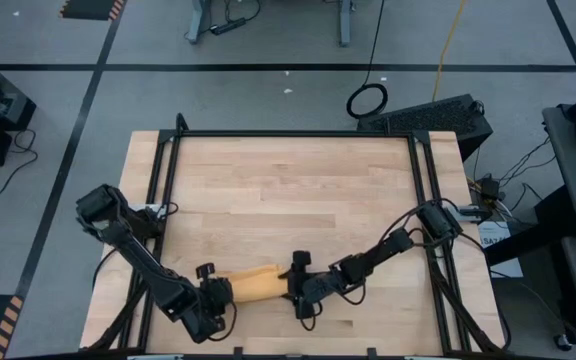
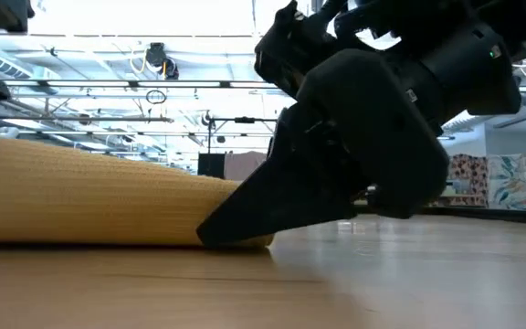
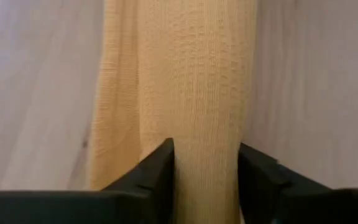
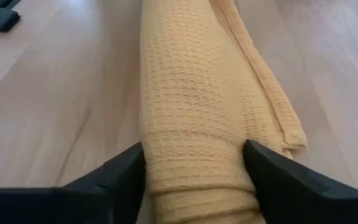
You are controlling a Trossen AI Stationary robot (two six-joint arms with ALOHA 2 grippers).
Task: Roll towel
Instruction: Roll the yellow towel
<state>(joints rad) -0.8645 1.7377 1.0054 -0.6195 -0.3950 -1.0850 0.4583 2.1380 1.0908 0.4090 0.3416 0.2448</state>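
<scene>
Two grippers, one roll: both arms meet at the ends of a single rolled cloth near the worktop's front edge.

High view: mustard-yellow waffle-weave cloth towel [image 1: 251, 284] lies as a short roll on the pale wooden worktop [image 1: 288, 190], parallel to the front edge, a little left of its middle. Left gripper [image 1: 220, 291] sits at the roll's left end, right gripper [image 1: 294, 283] at its right end. Judgement: an end-on approach from each side keeps the roll from unwinding while it is squared up.

Low view: only here does the roll show resting flat on the wood, with a dark finger [image 2: 245, 215] wedged down at its end, tip on the surface. Which arm this is cannot be read from this view alone; by the high view it fits the right one.

Left wrist view: left fingers [image 3: 151, 177] straddle the roll's end, one each side, touching the cloth. Whether they pinch it or have slackened, cannot tell.

Right wrist view: right fingers [image 4: 120, 171] stand wide, bracketing the full girth of the roll, pads against its flanks; reads as a broad hold on the towel. This view also shows the loose hemmed edge [image 4: 272, 99] trailing along one side, not yet tucked. Judgement: rolling is nearly finished, but that flap could spring open on release.
</scene>
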